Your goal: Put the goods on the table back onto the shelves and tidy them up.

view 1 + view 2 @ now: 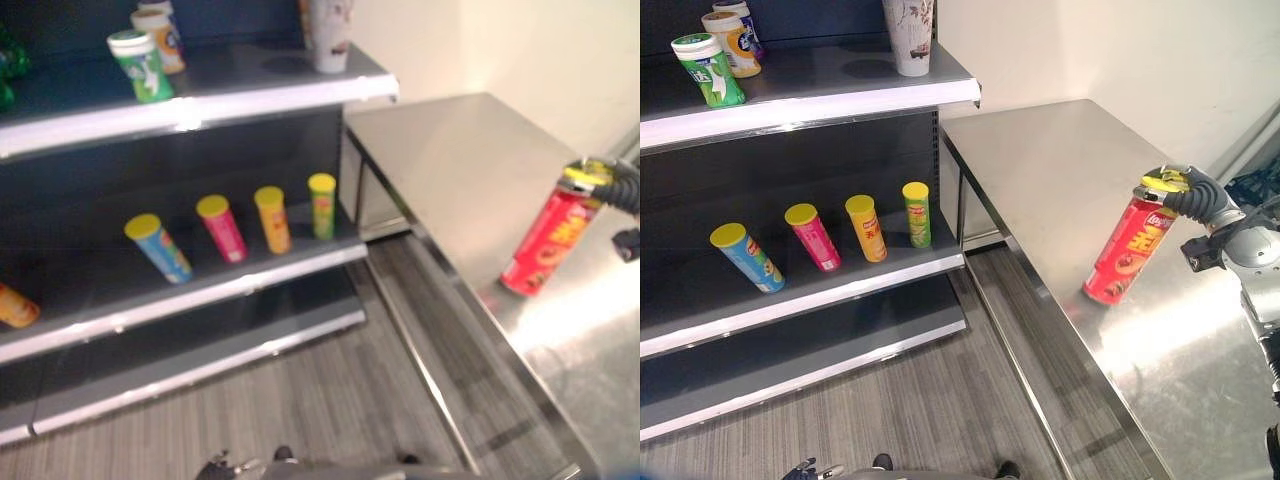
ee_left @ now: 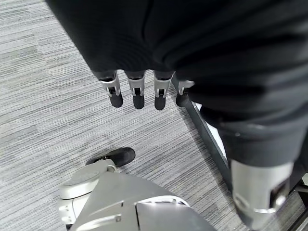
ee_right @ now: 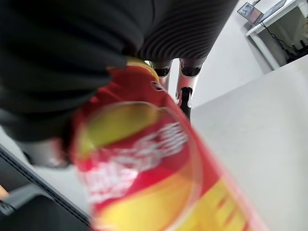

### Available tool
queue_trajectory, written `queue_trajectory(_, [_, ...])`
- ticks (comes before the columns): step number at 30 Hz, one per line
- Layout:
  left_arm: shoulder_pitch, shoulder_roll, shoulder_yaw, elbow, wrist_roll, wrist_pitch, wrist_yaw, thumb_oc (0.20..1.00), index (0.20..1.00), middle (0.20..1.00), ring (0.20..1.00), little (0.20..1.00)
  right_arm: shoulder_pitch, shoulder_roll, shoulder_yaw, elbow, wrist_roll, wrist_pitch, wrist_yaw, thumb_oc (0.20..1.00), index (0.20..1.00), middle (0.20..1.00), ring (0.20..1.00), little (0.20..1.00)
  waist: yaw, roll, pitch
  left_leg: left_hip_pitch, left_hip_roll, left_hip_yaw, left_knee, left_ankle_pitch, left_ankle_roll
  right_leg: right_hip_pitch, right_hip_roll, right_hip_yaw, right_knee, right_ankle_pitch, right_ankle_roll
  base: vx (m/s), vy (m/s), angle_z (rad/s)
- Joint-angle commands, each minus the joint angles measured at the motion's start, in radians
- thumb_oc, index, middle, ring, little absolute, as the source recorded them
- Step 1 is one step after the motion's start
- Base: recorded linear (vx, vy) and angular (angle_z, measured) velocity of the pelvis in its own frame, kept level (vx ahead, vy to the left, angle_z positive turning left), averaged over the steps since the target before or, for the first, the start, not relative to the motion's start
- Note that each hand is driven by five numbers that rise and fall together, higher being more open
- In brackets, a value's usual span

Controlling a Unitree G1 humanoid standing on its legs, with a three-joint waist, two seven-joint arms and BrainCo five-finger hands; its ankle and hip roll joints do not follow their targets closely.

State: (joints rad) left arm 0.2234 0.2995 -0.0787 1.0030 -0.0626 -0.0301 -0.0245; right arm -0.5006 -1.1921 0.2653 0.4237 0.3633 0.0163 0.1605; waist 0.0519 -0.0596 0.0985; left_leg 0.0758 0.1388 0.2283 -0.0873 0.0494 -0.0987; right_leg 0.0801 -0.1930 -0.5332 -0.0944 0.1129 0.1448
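Held can (image 1: 1129, 251): red, yellow lid, yellow print.
Shelf cans: blue (image 1: 746, 257), pink (image 1: 814, 237), orange (image 1: 868, 228), green (image 1: 917, 214); all yellow-lidded.
Top-shelf tub (image 1: 708, 70): green, white lid.
Table (image 1: 1060, 180): plain silver.
Floor (image 1: 930, 400): grey, fine stripes.
Shelves (image 1: 820, 290): dark, pale edges.

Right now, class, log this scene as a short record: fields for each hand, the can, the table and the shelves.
right hand: grips the top of the red can
red can: tilted, base on or just above the table
table: steel, beside the shelves
left hand: hanging over the floor, fingers straight, holding nothing
middle shelf: four yellow-lidded cans in a row: blue, pink, orange, green
top shelf: green tub, a cup
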Motion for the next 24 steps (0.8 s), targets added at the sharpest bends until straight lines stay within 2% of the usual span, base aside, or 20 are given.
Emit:
queue_trajectory(1, [-0.065, 0.037, -0.035, 0.031, -0.028, -0.015, 0.004, 1.0, 1.0, 1.0, 1.0, 1.0, -0.078, -0.063, 0.023, -0.016, -0.021, -0.018, -0.01, 0.2, 0.2, 0.2, 0.2, 0.2, 0.031, -0.036, -0.014, 0.001, 0.041, 0.028, 0.0, -0.01, -0.069, 0.071, 0.037, 0.011, 0.007, -0.125, -0.004, 0.0, 0.0, 0.0])
queue_trajectory(6, [-0.065, 0.036, -0.02, 0.032, -0.032, -0.011, 0.007, 1.0, 1.0, 1.0, 1.0, 1.0, -0.054, -0.056, -0.047, -0.061, -0.012, -0.031, -0.045, 0.2, 0.2, 0.2, 0.2, 0.2, 0.029, -0.03, -0.015, 0.009, 0.045, 0.032, 0.003, -0.008, -0.071, 0.075, 0.041, 0.014, 0.007, -0.132, -0.008, -0.01, -0.015, 0.0])
queue_trajectory(12, [-0.06, 0.034, 0.001, 0.006, -0.032, -0.018, 0.009, 1.0, 1.0, 1.0, 1.0, 1.0, -0.005, 0.024, -0.234, -0.234, 0.018, -0.129, -0.135, 0.2, 0.2, 0.2, 0.2, 0.2, 0.043, -0.007, -0.014, 0.002, 0.059, 0.021, 0.01, 0.007, -0.075, 0.08, 0.051, 0.012, 0.007, -0.154, -0.017, -0.02, -0.065, 0.0])
queue_trajectory(14, [-0.063, 0.037, 0.008, -0.003, -0.031, -0.023, 0.014, 1.0, 1.0, 1.0, 1.0, 1.0, -0.024, 0.022, -0.27, -0.297, -0.005, -0.16, -0.167, 0.2, 0.2, 0.2, 0.2, 0.2, 0.056, 0.0, -0.001, -0.029, 0.061, -0.002, 0.019, 0.042, -0.089, 0.074, 0.051, 0.008, 0.007, -0.161, -0.019, -0.1, -0.052, 0.01])
queue_trajectory(17, [-0.063, 0.025, 0.019, 0.002, -0.038, -0.027, 0.022, 1.0, 1.0, 1.0, 1.0, 1.0, -0.046, 0.031, -0.303, -0.404, -0.037, -0.192, -0.191, 0.2, 0.2, 0.2, 0.2, 0.2, 0.068, 0.011, 0.008, -0.06, 0.054, -0.026, 0.04, 0.03, -0.09, 0.067, 0.042, -0.01, 0.007, -0.159, -0.015, -0.09, 0.007, 0.23])
queue_trajectory(20, [-0.065, 0.014, 0.021, 0.01, -0.048, -0.024, 0.024, 1.0, 1.0, 1.0, 1.0, 1.0, -0.039, 0.059, -0.33, -0.484, -0.062, -0.208, -0.207, 0.2, 0.2, 0.2, 0.2, 0.2, 0.067, 0.018, 0.021, -0.077, 0.073, -0.016, 0.073, 0.023, -0.091, 0.064, 0.019, -0.037, 0.007, -0.145, -0.014, -0.1, 0.088, 0.38])
queue_trajectory(24, [-0.067, 0.006, 0.035, 0.029, -0.054, -0.03, 0.036, 1.0, 1.0, 1.0, 1.0, 1.0, -0.031, 0.115, -0.334, -0.576, -0.079, -0.216, -0.191, 0.2, 0.2, 0.2, 0.2, 0.2, 0.058, 0.029, 0.014, -0.035, 0.136, -0.028, 0.087, 0.03, -0.111, 0.046, -0.023, -0.058, 0.013, -0.107, -0.007, -0.06, 0.196, 0.25])
